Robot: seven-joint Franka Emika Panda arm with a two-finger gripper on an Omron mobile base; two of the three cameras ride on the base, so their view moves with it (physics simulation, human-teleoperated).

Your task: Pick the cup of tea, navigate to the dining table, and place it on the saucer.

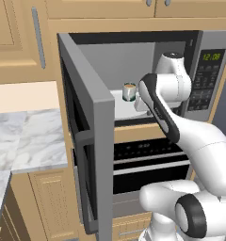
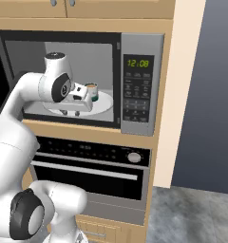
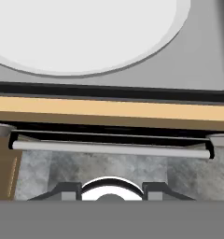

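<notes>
The cup of tea stands upright on the white turntable plate inside the open microwave, with brown liquid showing at its top. My gripper hangs in front of the microwave's opening, short of the plate, pointing down. Its fingertips stand apart and the cup is not between them. The dining table and the saucer are out of view.
The microwave door is swung wide open on the left. Its control panel is on the right. A built-in oven with a bar handle sits below. A marble worktop lies to the left.
</notes>
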